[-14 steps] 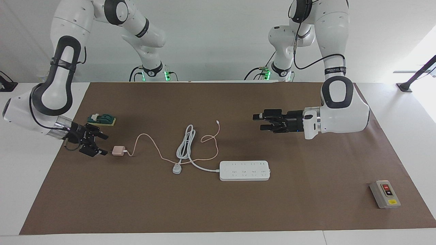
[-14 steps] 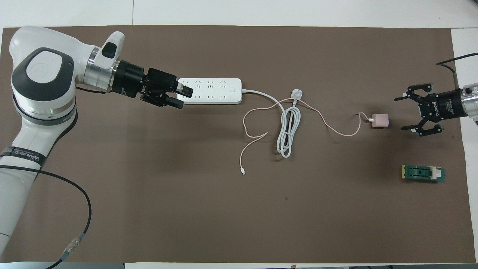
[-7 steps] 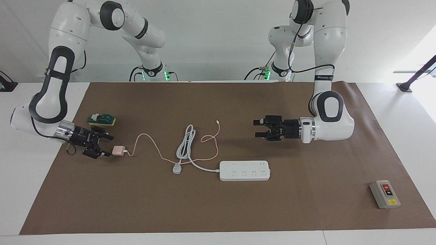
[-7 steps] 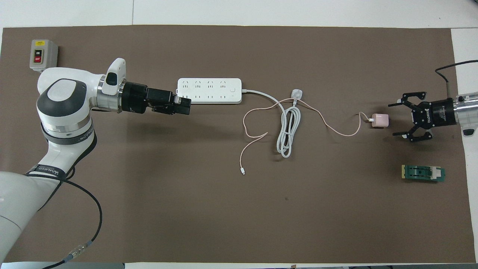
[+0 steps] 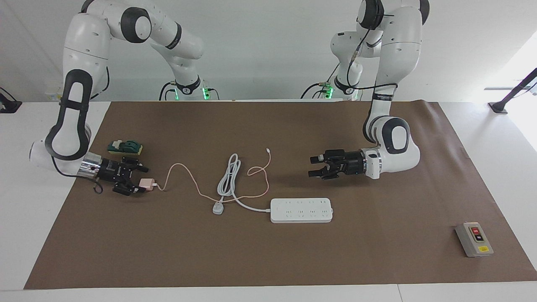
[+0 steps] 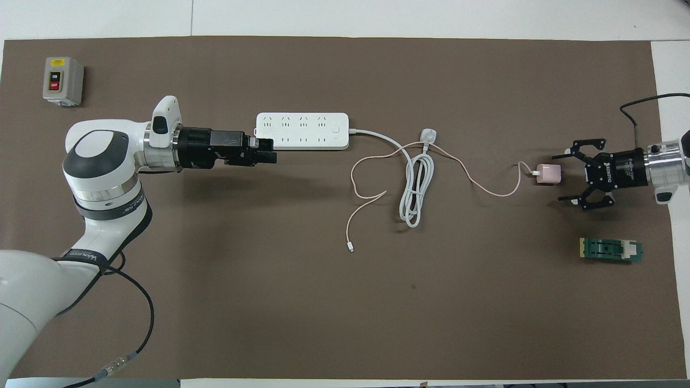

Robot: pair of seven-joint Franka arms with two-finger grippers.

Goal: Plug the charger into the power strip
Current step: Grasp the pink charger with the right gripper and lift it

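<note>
The right claw (image 5: 140, 179), spread wide, is just short of the small pale-pink cube charger (image 5: 146, 184) at its end of the brown surface (image 5: 268, 260); moving in and closing come next. The left claw (image 5: 313, 166), also wide, is hovering near the long white power strip (image 5: 301, 210).

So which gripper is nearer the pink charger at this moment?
Right. The right gripper is open with its fingers just short of the charger; the left gripper is open by the power strip, well away from the charger.
</note>
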